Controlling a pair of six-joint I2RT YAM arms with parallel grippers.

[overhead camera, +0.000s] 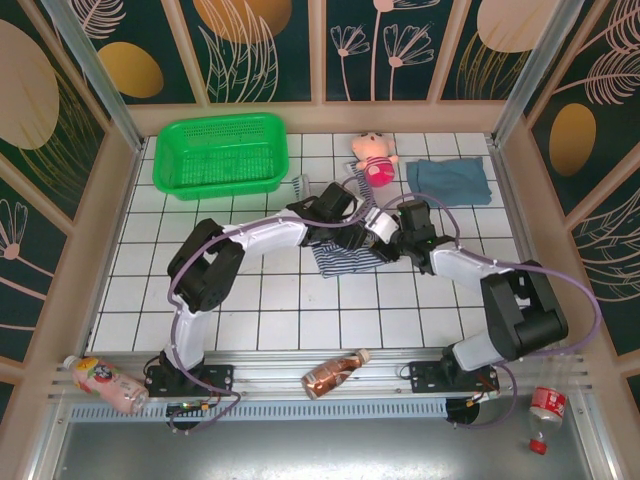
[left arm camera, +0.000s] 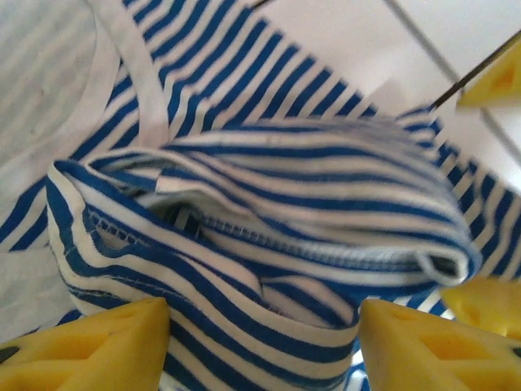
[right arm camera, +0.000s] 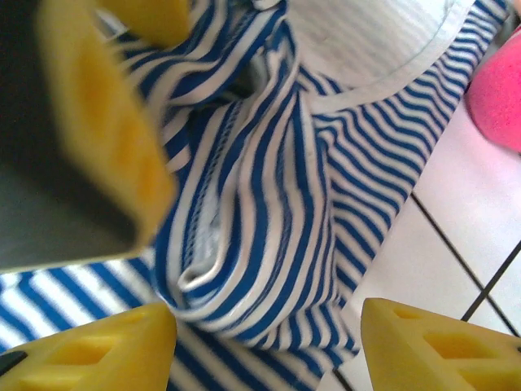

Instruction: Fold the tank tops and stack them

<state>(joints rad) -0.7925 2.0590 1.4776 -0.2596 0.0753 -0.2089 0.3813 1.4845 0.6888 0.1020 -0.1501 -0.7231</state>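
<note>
The striped tank top (overhead camera: 340,258) lies rumpled on the white tiles at mid-table, and both grippers meet over its far right part. My left gripper (left arm camera: 264,350) is open, and a loose raised fold of the striped tank top (left arm camera: 269,244) fills the gap between its yellow fingers. My right gripper (right arm camera: 269,350) is open too. The striped fold (right arm camera: 252,204) lies by its left finger (right arm camera: 89,350), while its right finger (right arm camera: 440,346) stands clear over bare tile. The teal tank top (overhead camera: 450,180) lies folded at the far right.
A green basket (overhead camera: 222,153) stands at the far left and a pink doll (overhead camera: 375,155) at the far middle, close to the grippers. Bottles (overhead camera: 335,372) lie along the near rail. Frame posts and patterned walls enclose the table.
</note>
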